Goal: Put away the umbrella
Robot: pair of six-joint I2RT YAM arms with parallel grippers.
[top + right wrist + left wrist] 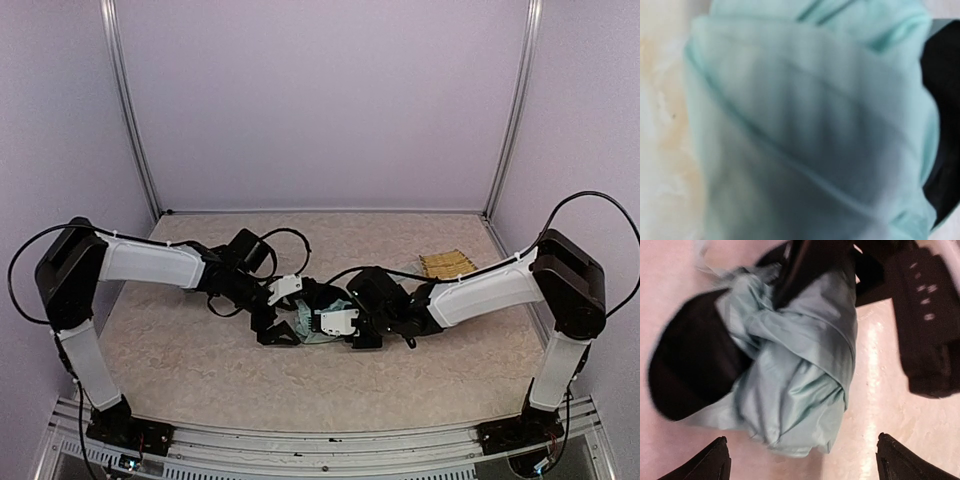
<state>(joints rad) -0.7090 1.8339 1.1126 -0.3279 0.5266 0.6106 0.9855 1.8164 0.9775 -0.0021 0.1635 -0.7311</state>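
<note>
Mint-green and crumpled, lay as a half-folded umbrella [795, 375] ready for gathering, under left gripper [805, 460] spread wide, close beside right gripper [340, 322], its hold impossible to tell.

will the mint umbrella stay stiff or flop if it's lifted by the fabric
Probably floppy: the umbrella lies in loose, crumpled folds, so it would likely sag. Its sheen suggests the fabric may slip when pinched. Bunched unevenly on the table, it seems unlikely to roll.

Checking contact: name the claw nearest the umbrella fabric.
The right claw: umbrella fabric fills its wrist view, hiding its fingers. The left claw shows fingertips wide apart, clear of it.
</note>
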